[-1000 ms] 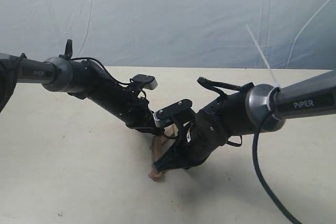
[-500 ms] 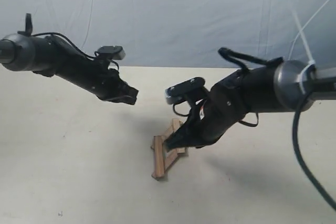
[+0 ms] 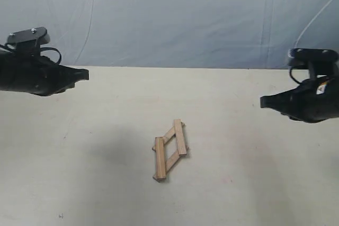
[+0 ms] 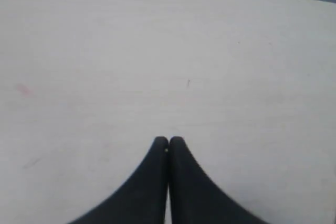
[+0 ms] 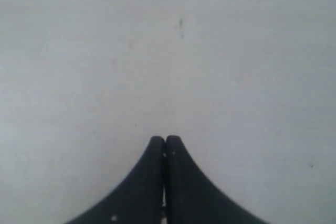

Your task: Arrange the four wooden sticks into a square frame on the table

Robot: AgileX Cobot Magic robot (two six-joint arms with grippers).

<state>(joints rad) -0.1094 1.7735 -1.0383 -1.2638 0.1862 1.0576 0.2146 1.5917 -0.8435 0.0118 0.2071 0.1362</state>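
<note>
Four wooden sticks lay touching in a skewed frame mid-table, while the left gripper and right gripper hung raised well apart at opposite sides, each with fingers pressed together.

Light brown on the four short flat wooden sticks, plain, with no paint. Pale beige on the wide flat table, with faint smudges, tiny dark specks and one soft pink mark. Dull blue-grey on the wrinkled cloth backdrop, crossed by thin white lines. Plain black on the smooth pointed left gripper and on the smooth pointed right gripper, with a few tiny white dots on the right one. Soft grey shadow on the table beside the sticks.
</note>
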